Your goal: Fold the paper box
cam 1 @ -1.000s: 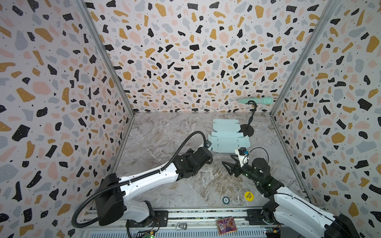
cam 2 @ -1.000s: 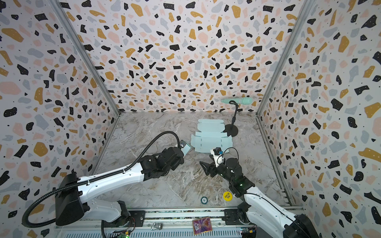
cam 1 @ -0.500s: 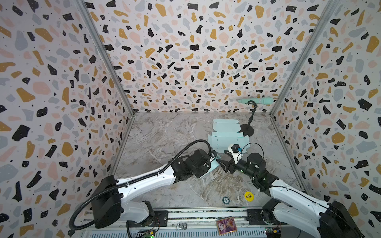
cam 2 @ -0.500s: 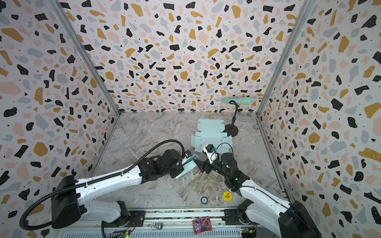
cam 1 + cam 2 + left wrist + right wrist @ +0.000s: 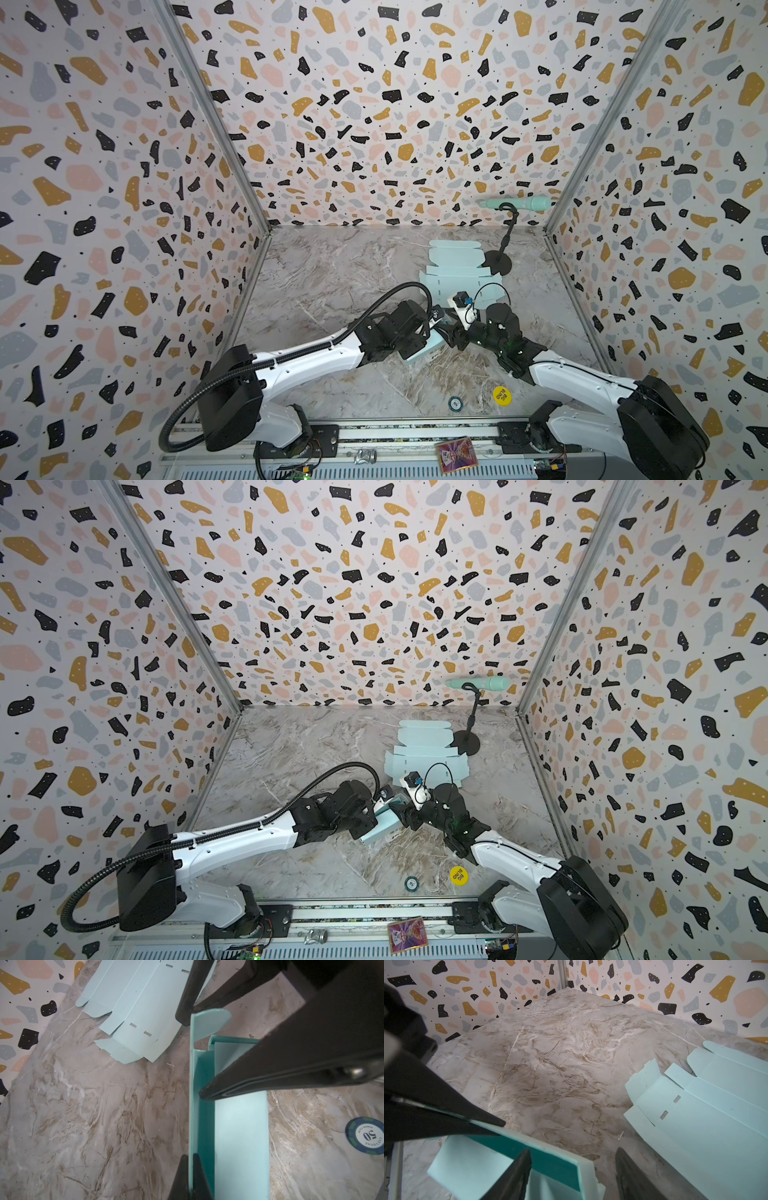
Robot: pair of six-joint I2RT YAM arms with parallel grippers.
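The paper box [image 5: 239,1126] is pale blue with a teal inside, partly folded, and lies low over the marble floor mid-front in both top views [image 5: 422,351] [image 5: 380,827]. My left gripper [image 5: 190,1156] is shut on one long side wall of it [image 5: 428,336]. My right gripper [image 5: 573,1150] is open at the box's end [image 5: 451,332]. One of its fingers [image 5: 517,1174] reaches inside the box. The other finger [image 5: 629,1169] stands outside, past the rounded end flap [image 5: 209,1022].
A stack of flat pale blue box blanks [image 5: 453,266] [image 5: 706,1115] lies behind, at the back right. A mint microphone [image 5: 515,203] lies level on a black stand [image 5: 496,262] beside the stack. A poker chip [image 5: 455,403] and a yellow disc [image 5: 501,395] lie near the front edge. Patterned walls close three sides.
My left gripper has drawn back from the blanks toward the front with the box. My right gripper has come in leftwards to the box's end and its jaws have narrowed.
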